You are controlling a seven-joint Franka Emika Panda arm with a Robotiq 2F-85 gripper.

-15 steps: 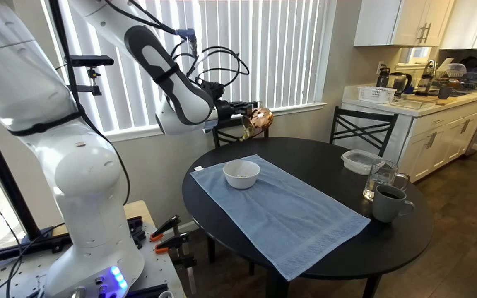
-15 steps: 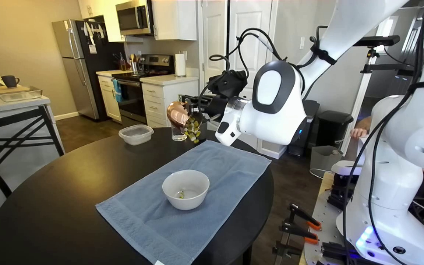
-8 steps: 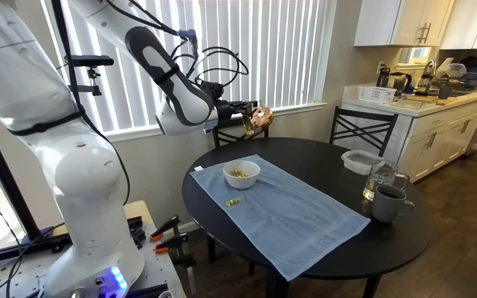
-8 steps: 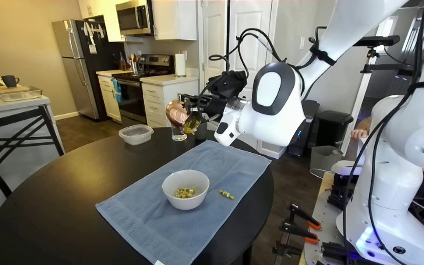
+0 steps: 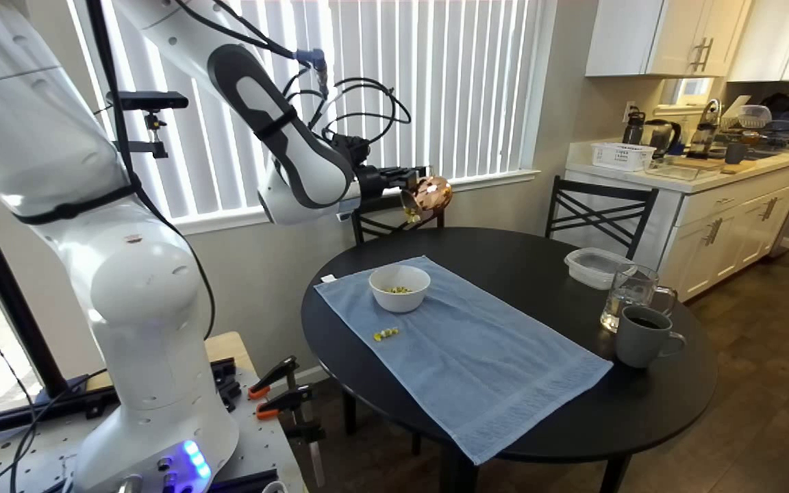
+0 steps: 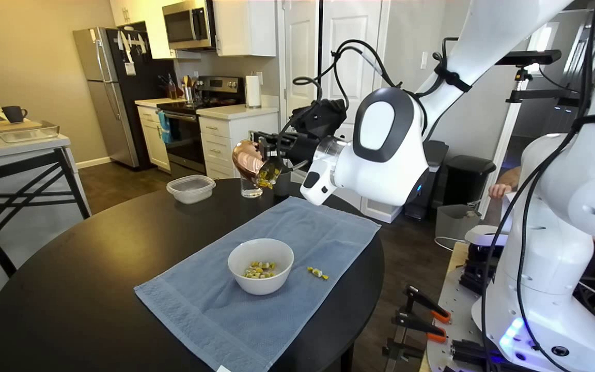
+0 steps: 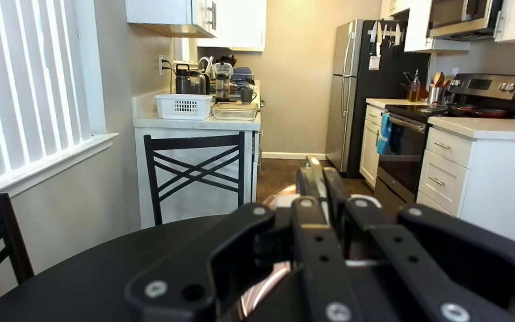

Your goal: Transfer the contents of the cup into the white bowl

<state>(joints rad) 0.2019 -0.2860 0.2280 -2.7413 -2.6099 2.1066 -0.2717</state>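
The arm (image 6: 401,170) slopes down to a level end effector (image 7: 320,181), clamped on one tilted copper cup (image 6: 246,160), higher than one white bowl (image 6: 260,286) on one blue towel (image 6: 199,305).

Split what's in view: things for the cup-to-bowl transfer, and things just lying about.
For the job:
copper cup, tilted in the gripper
white bowl
yellow pieces in the bowl, beside it, and at the cup's mouth

Just lying about:
grey mug
glass mug
plastic tub
blue towel under the bowl
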